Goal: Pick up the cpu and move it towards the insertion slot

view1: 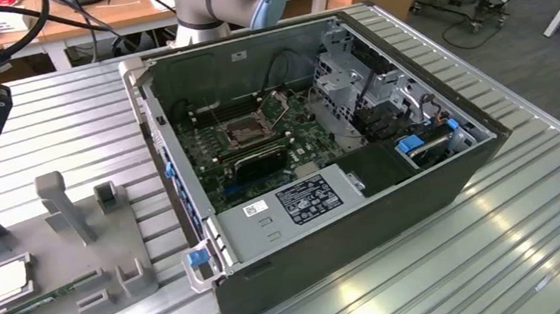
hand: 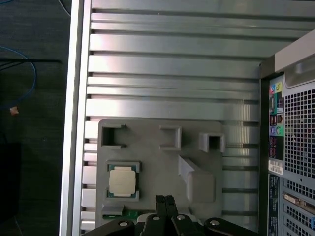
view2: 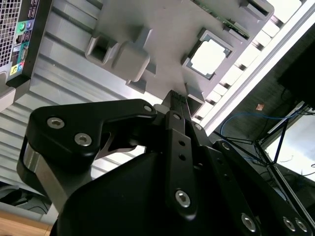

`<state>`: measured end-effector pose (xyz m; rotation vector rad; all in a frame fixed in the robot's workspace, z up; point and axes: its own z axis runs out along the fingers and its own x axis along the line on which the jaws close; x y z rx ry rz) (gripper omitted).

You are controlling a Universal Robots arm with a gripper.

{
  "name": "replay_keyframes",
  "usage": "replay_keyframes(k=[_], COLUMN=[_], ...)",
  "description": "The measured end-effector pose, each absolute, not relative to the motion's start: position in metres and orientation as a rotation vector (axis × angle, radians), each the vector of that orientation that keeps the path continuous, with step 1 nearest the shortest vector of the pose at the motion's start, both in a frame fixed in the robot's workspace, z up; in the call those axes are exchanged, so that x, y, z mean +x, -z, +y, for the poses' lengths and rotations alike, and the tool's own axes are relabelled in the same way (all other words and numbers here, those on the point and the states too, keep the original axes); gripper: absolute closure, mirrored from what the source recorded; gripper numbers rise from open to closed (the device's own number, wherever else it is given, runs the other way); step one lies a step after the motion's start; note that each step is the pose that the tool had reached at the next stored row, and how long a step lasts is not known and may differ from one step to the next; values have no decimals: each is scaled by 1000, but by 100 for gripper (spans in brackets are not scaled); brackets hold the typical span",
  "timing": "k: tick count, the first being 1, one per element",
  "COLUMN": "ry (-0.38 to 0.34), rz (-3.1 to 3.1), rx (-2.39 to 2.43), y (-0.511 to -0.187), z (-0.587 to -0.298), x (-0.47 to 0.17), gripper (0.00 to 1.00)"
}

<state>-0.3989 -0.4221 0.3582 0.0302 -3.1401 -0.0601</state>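
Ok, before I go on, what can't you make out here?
Slot: exterior view, too small to tell whether its frame is open.
Memory stick: first wrist view, partly behind the hand.
Cpu: corner marks too small in both wrist views.

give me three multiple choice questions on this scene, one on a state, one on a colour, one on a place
1. The computer case is: A open on one side B fully closed C upside down
2. The motherboard is: A red B green C white
3. Where is the cpu? A on the motherboard B in a recess of the grey tray C in the jaws
Answers: 1 A, its insides show; 2 B, green board inside the case; 3 B, it lies in the tray.
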Motion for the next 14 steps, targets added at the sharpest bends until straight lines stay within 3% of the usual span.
replay_keyframes(k=[14], ry=[60], rz=[-3140], rx=[30], y=[-358], z=[-427], x=[-401], gripper=[89])
